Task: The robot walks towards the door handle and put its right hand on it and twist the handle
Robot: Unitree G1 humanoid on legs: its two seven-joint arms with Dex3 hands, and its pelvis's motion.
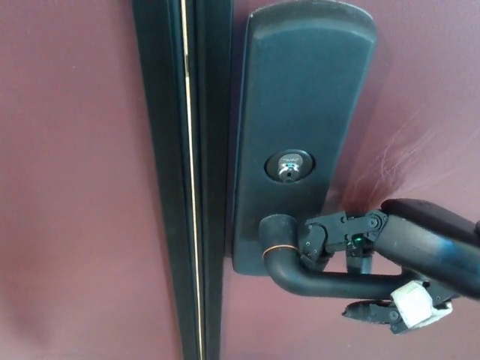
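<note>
A dark red door (82, 187) fills the view, with faint scratches to the right of the black plate (300, 97). A silver keyhole (289, 166) sits in the middle of the plate. Left of the plate runs a black frame strip (176, 150) with a thin gold line. The door handle (315, 281) sticks out under the keyhole and bends to the right. The right hand (390, 259) is wrapped around the handle, fingers above and below it.
</note>
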